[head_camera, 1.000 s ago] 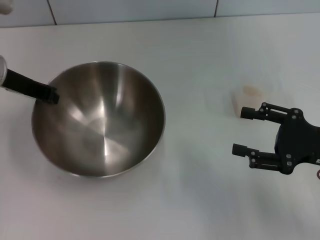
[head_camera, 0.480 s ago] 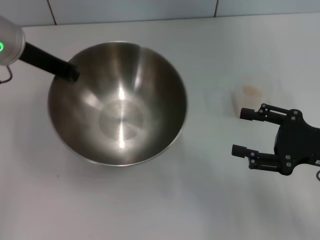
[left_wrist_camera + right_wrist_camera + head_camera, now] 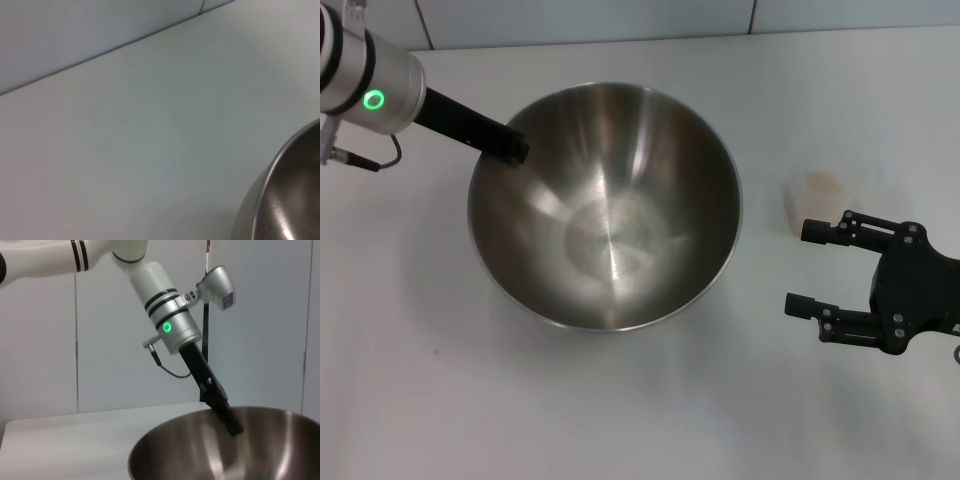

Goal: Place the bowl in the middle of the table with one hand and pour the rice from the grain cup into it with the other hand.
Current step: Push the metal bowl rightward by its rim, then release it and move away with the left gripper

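Observation:
The large steel bowl (image 3: 620,240) is left of the table's (image 3: 650,420) middle, and I see nothing in it. My left gripper (image 3: 510,148) is shut on the bowl's far left rim. The bowl's rim also shows in the left wrist view (image 3: 262,192). The right wrist view shows the bowl (image 3: 190,450) and the left gripper (image 3: 227,422) on its edge. The small translucent grain cup (image 3: 817,200) stands right of the bowl with pale rice (image 3: 822,183) in it. My right gripper (image 3: 801,266) is open and empty, just in front of the cup.
A tiled wall (image 3: 620,20) runs along the table's far edge. A cable (image 3: 370,160) hangs from the left wrist. A strip of bare table lies between the bowl and the cup.
The left gripper has carried the bowl to the right and away from me, and the bowl has levelled out. The right gripper and the cup have stayed put.

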